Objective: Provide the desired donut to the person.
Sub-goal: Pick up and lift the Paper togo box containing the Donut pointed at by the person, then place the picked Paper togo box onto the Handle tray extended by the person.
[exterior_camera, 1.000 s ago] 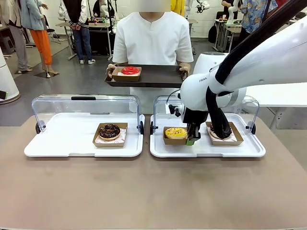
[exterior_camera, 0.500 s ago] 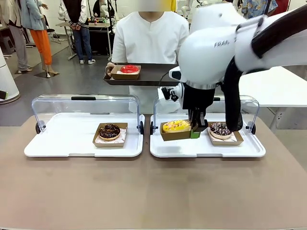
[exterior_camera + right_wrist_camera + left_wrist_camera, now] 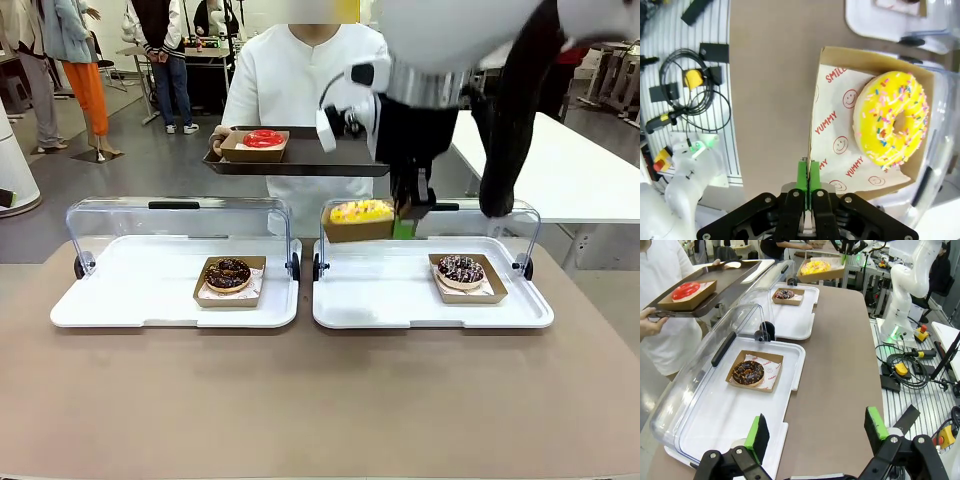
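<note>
A yellow sprinkled donut [image 3: 362, 211] in a cardboard box hangs in the air above the right white tray [image 3: 380, 300]. My right gripper [image 3: 405, 226] is shut on the box's right edge. In the right wrist view the green pads [image 3: 808, 181] pinch the box wall, with the yellow donut [image 3: 892, 120] beyond them. The person [image 3: 300, 80] stands at the far side holding a dark serving tray [image 3: 320, 160] with a red donut [image 3: 264, 138] in a box. My left gripper [image 3: 817, 427] is open over the table beside the left white tray [image 3: 720, 425].
A chocolate donut [image 3: 228, 273] sits boxed on the left white tray, and a dark sprinkled donut [image 3: 461, 269] on the right one. Both trays have clear lids [image 3: 180, 215] raised at the back. The brown table's near half is bare. Cables lie on a ribbed metal platform beside the table [image 3: 905, 370].
My right gripper has lifted the yellow donut's box off the right white tray and up toward the person's tray. The person's tray has drifted slightly left.
</note>
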{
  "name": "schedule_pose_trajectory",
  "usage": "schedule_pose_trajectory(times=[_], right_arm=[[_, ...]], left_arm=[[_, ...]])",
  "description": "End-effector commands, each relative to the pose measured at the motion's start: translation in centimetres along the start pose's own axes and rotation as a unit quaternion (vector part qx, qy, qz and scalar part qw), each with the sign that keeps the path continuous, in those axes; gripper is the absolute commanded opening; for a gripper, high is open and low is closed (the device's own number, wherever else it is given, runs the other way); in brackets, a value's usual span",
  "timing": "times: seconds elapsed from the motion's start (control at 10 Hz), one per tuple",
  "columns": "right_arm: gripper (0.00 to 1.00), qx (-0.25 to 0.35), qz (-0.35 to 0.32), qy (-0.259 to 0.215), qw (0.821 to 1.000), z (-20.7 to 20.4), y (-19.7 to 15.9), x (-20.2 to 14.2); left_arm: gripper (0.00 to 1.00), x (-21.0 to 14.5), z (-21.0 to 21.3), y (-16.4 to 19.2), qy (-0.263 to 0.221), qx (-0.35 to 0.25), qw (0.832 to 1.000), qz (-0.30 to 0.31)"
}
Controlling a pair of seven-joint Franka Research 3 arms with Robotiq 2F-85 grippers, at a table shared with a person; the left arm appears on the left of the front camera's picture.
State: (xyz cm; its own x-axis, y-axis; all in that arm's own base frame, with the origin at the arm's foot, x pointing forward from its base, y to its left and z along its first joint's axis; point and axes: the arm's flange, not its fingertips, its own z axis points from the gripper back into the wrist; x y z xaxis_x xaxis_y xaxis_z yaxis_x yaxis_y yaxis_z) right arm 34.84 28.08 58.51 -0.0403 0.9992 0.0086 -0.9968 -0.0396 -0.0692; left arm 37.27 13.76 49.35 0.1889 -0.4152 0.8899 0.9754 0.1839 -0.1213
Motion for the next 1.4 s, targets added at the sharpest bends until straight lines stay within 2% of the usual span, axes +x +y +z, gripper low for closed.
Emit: schedule_pose_trajectory(times=[0.0,0.2,0.3,1.3], right_arm=[[0.00,-0.003,-0.013,0.013,1.000,1.6,-1.8,1.1],[0.00,-0.001,0.002,0.007,1.000,1.9,-2.5,1.2],[0.00,-0.003,-0.005,-0.005,1.000,1.9,-1.3,0.7],[0.00,-0.003,-0.005,-0.005,1.000,1.9,-1.3,0.7]], left_arm=[[1.00,0.1,0.0,-0.2,-0.008,0.003,1.000,-0.004],[1.00,0.1,0.0,-0.2,-0.008,0.003,1.000,-0.004],[1.00,0.1,0.0,-0.2,-0.008,0.003,1.000,-0.004],[1.00,0.1,0.0,-0.2,-0.008,0.003,1.000,-0.004]])
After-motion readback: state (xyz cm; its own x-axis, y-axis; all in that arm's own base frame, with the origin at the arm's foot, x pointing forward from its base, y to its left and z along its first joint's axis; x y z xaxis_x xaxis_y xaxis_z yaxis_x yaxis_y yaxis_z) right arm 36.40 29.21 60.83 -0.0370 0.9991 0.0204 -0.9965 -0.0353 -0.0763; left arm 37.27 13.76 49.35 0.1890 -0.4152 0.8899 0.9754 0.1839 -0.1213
